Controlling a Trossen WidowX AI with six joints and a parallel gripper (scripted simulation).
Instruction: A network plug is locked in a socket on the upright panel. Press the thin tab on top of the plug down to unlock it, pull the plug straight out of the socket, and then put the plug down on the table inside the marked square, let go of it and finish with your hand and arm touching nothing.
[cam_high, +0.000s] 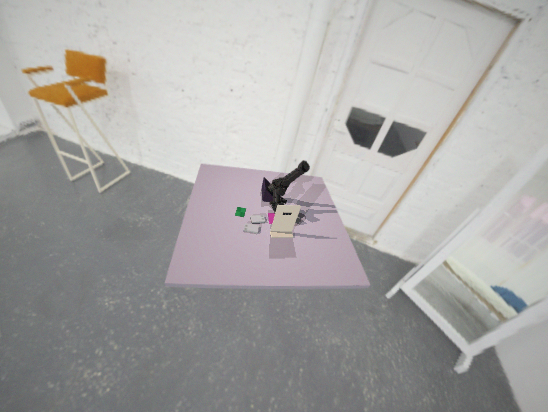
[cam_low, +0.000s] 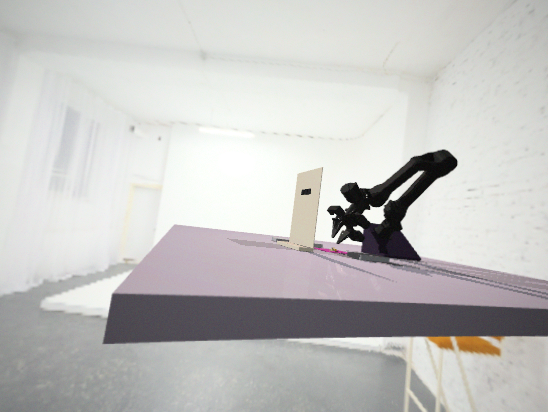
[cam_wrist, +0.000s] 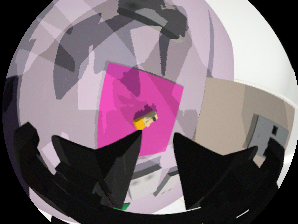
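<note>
The plug (cam_wrist: 145, 120) (cam_low: 334, 249), small with a yellow end and a beige end, lies on the magenta marked square (cam_wrist: 112, 100) (cam_low: 342, 252) (cam_high: 271, 218), inside its edges. My gripper (cam_wrist: 158, 133) (cam_low: 337, 239) is open, with its fingertips apart and nothing between them. It hangs above the square, and the exterior view shows a gap between the fingertips and the plug. The beige upright panel (cam_high: 283, 223) (cam_low: 304, 215) (cam_wrist: 220, 110) stands beside the square. Its grey socket (cam_wrist: 264, 140) shows a dark opening with no plug in it.
Two pale grey blocks (cam_high: 258, 218) (cam_high: 252, 228) lie beside the square, with a green patch (cam_high: 240, 212) farther left. A dark grey flat object (cam_wrist: 150, 15) (cam_low: 370, 257) lies on the square's other side. The panel's foot (cam_low: 295, 245) rests on the lilac table (cam_high: 220, 265).
</note>
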